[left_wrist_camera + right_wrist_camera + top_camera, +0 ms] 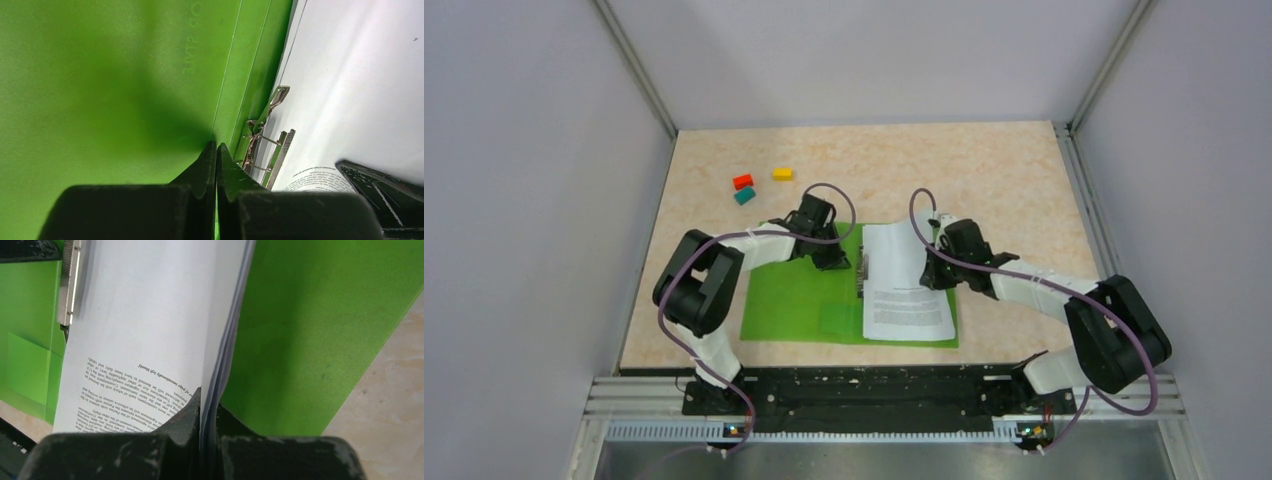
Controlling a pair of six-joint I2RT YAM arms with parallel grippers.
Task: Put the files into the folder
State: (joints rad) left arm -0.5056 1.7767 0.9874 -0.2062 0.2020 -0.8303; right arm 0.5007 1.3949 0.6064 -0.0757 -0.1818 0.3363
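Right gripper (206,407) closed on free edge of files (145,315). Sheets pass between jaws, edge raised a little off folder (310,330). Opposite edge of files lies away from these jaws, beside metal clip (272,145) at spine. Long axis of files runs along spine.

Left gripper (216,150) has jaws together, tips at green cover just beside clip. Cannot tell if anything is pinched.

Judgement: left arm is nearer to clip; only right arm holds files.

Right wrist: edge of the files (145,315) vanishes between the right gripper (207,402) jaws; print left of the jaws too small to read whole. Left wrist: embossed lettering (192,40) on the folder (100,90) above the left gripper (216,149) jaws, blurred, illegible; metal clip (265,135) right of them slightly blurred.
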